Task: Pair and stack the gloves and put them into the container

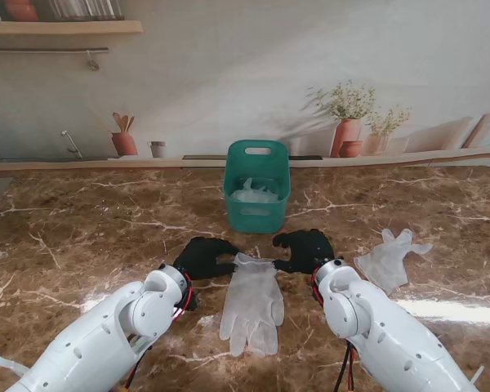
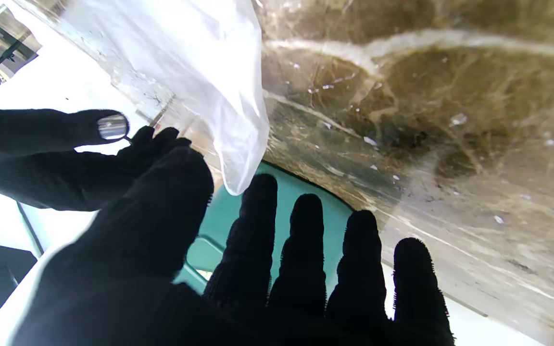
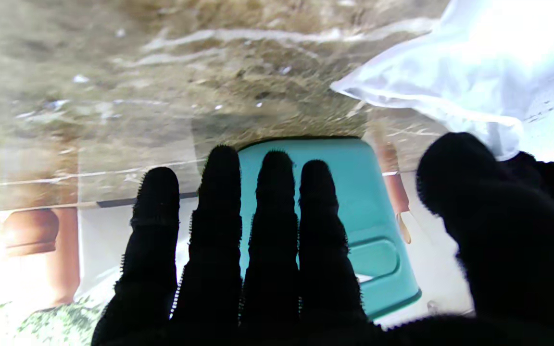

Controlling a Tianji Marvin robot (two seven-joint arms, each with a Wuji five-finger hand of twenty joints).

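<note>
A translucent plastic glove [image 1: 253,304] lies flat on the marble table, fingers toward me, cuff toward the green basket [image 1: 257,214]. My black-gloved left hand [image 1: 202,256] and right hand [image 1: 306,249] rest on either side of that cuff, fingers spread, holding nothing. In the left wrist view the cuff [image 2: 200,72] lies just beyond my left hand [image 2: 258,269], by the thumb. The right wrist view shows the cuff [image 3: 450,72] near the thumb of my right hand [image 3: 267,250]. A second clear glove [image 1: 389,257] lies crumpled to the right. More clear gloves [image 1: 253,194] sit inside the basket.
The basket stands mid-table, just beyond both hands, and shows in both wrist views [image 2: 286,202] [image 3: 363,192]. The back wall is a printed backdrop with pots and plants above a wooden ledge [image 1: 82,167]. Brown marble spreads to both sides.
</note>
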